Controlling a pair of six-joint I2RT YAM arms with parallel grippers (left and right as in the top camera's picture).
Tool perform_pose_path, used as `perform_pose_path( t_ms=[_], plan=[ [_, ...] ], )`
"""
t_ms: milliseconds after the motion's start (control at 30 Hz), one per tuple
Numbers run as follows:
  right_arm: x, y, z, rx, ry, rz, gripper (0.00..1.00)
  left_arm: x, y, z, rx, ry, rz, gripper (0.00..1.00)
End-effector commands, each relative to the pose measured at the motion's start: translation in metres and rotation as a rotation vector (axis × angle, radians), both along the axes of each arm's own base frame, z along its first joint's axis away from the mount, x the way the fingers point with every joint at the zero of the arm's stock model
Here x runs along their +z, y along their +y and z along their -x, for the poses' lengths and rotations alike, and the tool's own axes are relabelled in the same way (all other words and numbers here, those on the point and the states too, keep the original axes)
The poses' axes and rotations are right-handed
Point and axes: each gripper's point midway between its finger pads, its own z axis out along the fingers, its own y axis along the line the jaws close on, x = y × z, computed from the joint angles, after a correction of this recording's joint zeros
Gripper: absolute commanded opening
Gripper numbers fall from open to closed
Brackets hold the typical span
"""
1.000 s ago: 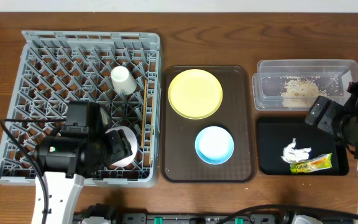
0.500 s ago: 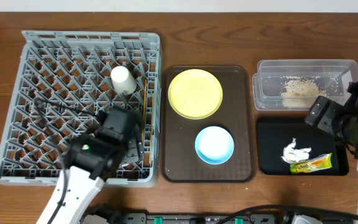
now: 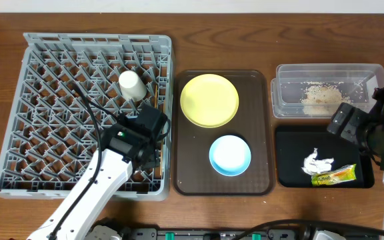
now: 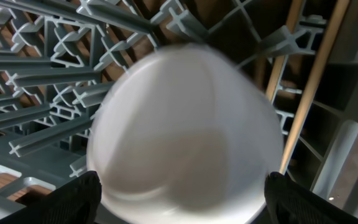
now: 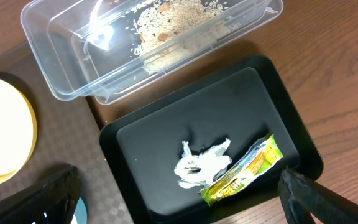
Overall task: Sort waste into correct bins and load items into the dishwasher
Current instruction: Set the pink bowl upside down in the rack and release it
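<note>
The left gripper (image 4: 182, 204) is hovering with its jaws standing wide apart, clamping nothing. The white bowl (image 4: 185, 124), blurred, is lying right beneath it, between the fingers, in the rack (image 3: 59, 80). It is looking rigid, smooth and breakable, likely slippery, so pinching its rim seems safest. The right gripper (image 5: 179, 202) is hanging parted and empty.

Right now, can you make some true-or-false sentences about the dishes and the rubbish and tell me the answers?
1. The plate sits on the brown tray. True.
2. The cup stands in the rack. True.
3. The blue bowl is in the rack. False: it is on the brown tray.
4. The tissue and wrapper lie in the black tray. True.
5. The tub is empty. False: it holds food scraps.
</note>
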Motion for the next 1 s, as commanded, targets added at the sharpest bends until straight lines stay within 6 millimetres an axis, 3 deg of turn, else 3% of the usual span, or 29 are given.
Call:
perform_pose_path(
  t_ms=[0, 400, 500, 633, 800, 867, 967],
  plan=[
    [0.005, -0.002, 0.0, -0.008, -0.013, 0.004, 0.99, -0.001, 0.007, 0.001, 0.021, -0.003, -0.04, 0.84],
    [0.005, -0.002, 0.0, -0.008, -0.013, 0.004, 0.99, 0.001, 0.013, -0.001, 0.026, -0.018, -0.069, 0.81],
    [0.005, -0.002, 0.0, -0.008, -0.013, 0.004, 0.99, 0.005, 0.006, -0.012, 0.027, -0.067, -0.039, 0.8],
    [0.005, -0.002, 0.0, -0.008, -0.013, 0.004, 0.99, 0.028, -0.015, -0.029, 0.0, -0.138, 0.07, 0.77],
    [0.005, -0.002, 0.0, -0.007, -0.013, 0.004, 0.99, 0.059, -0.043, -0.047, -0.08, -0.213, 0.187, 0.67],
    [0.005, -0.002, 0.0, -0.007, -0.013, 0.004, 0.99, 0.062, -0.043, -0.05, -0.095, -0.229, 0.178, 0.63],
    [0.005, -0.002, 0.0, -0.007, -0.013, 0.004, 0.99, 0.062, -0.026, -0.053, -0.075, -0.247, 0.079, 0.45]
  ],
)
